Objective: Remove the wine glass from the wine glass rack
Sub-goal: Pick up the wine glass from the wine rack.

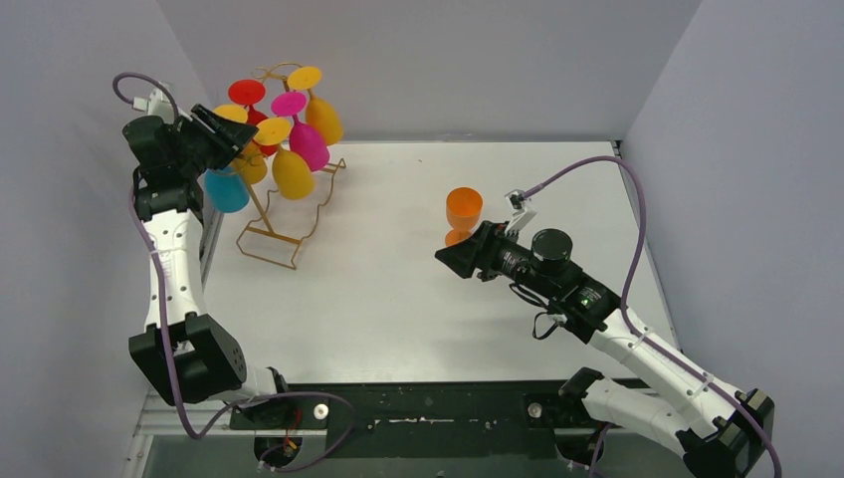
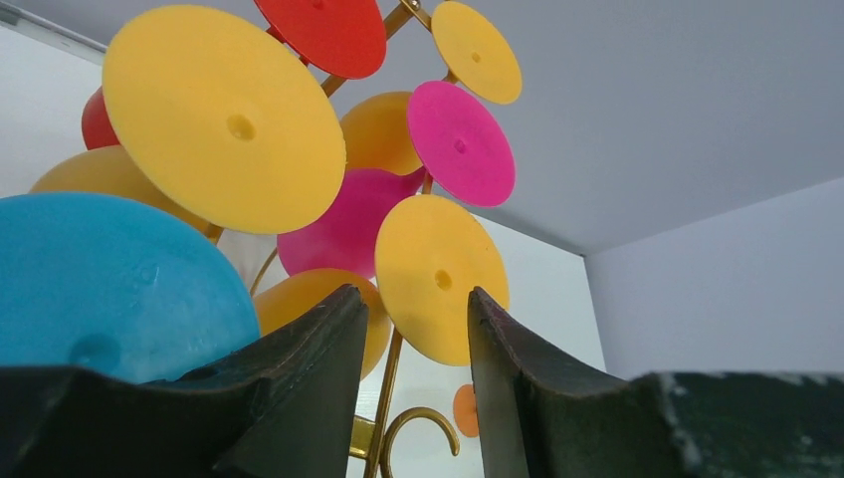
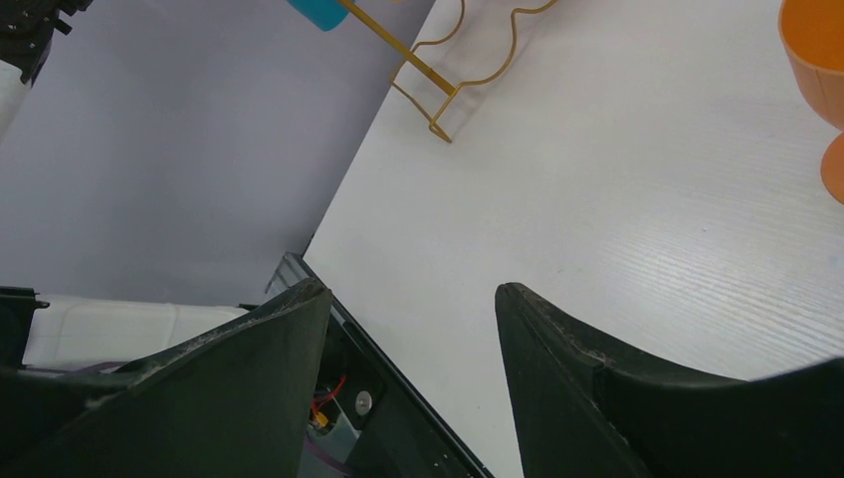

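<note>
The gold wire wine glass rack [image 1: 292, 221] stands at the table's far left, with several coloured glasses hanging upside down from it. My left gripper [image 1: 237, 142] is open, high up among the hanging glasses, with a blue glass [image 1: 227, 189] just below it. In the left wrist view the gripper [image 2: 413, 304] is open and empty. A gold rack rod [image 2: 386, 398] and a yellow glass base [image 2: 441, 277] show beyond the gap, and the blue glass [image 2: 109, 279] is against the left finger. An orange glass [image 1: 463, 209] stands upright on the table. My right gripper [image 1: 445, 258] is open and empty just in front of it.
In the right wrist view the gripper [image 3: 413, 299] hangs over the white table [image 3: 597, 199], the rack's wavy base [image 3: 468, 60] lies far ahead and the orange glass [image 3: 816, 50] is at the right edge. Grey walls enclose the table on three sides.
</note>
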Robot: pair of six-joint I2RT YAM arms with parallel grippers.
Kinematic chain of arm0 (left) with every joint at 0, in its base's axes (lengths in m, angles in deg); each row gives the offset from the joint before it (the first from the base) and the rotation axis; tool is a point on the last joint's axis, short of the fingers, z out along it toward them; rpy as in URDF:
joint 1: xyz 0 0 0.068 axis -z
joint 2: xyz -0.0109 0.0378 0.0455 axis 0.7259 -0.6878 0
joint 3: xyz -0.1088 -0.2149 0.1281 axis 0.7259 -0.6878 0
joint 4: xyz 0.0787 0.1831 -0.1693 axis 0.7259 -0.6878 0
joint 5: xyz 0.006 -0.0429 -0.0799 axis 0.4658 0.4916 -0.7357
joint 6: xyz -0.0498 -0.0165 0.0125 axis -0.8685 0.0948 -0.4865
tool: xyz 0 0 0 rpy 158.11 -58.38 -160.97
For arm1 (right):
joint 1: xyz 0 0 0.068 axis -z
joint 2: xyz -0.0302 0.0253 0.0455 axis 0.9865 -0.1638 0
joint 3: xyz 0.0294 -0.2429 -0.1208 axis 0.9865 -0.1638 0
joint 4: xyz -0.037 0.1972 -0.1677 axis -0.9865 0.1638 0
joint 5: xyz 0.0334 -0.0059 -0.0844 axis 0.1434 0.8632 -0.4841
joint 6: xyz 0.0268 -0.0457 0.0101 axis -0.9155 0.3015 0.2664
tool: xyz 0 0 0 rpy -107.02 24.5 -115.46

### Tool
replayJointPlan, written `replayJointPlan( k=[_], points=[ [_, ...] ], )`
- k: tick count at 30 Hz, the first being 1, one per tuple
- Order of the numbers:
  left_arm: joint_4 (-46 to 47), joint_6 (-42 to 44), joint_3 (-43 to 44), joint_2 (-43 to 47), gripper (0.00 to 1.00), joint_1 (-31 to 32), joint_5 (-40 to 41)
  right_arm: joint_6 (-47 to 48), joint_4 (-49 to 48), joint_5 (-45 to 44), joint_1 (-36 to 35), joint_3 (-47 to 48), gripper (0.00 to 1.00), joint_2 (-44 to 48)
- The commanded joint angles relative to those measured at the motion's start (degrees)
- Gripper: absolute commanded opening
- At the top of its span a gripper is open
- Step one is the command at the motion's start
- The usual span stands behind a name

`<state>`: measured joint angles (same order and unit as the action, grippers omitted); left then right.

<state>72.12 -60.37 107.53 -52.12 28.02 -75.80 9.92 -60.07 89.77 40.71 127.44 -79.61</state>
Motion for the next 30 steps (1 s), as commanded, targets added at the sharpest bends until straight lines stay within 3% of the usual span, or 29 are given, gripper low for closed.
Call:
replayJointPlan(
  k=[1, 11, 30],
  points=[
    [-6.56, 6.47, 4.28, -2.18, 0.41, -0.31, 0.91, -0.24, -3.02, 0.52, -0.42, 1.08, 0.63, 0.90],
    [-13.53, 12.56, 10.83, -6.85, 0.43, 2.83, 1.58, -0.60, -3.02, 0.55, -0.48, 0.92, 0.63, 0.88],
    [-17.98, 15.21, 13.34, -9.89, 0.53, 4.87, 5.09, -0.78, -3.02, 0.68, -0.46, 0.82, 0.63, 0.52]
  ],
)
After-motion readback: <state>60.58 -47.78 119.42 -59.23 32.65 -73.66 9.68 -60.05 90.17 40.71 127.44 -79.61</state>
